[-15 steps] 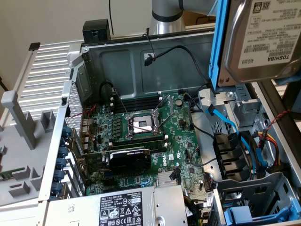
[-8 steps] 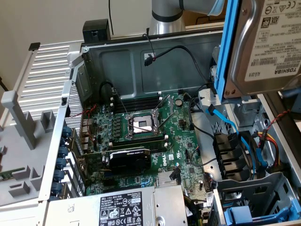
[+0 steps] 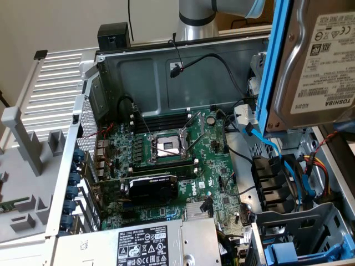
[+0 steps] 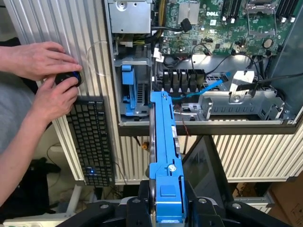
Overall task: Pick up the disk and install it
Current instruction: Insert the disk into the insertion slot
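Disk (image 3: 316, 61) hangs above the open computer case (image 3: 194, 75) at the exterior view's right, clamped in the gripper (image 4: 166, 210); pickup looks done, installing it is left.

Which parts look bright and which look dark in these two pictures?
Exterior view: the disk, up close, catches soft light on its white label, while the computer case is shaded along its back wall. Wrist view: the disk's blue frame is evenly lit, the ribbed white panel is bright, and the space beneath it is dim.
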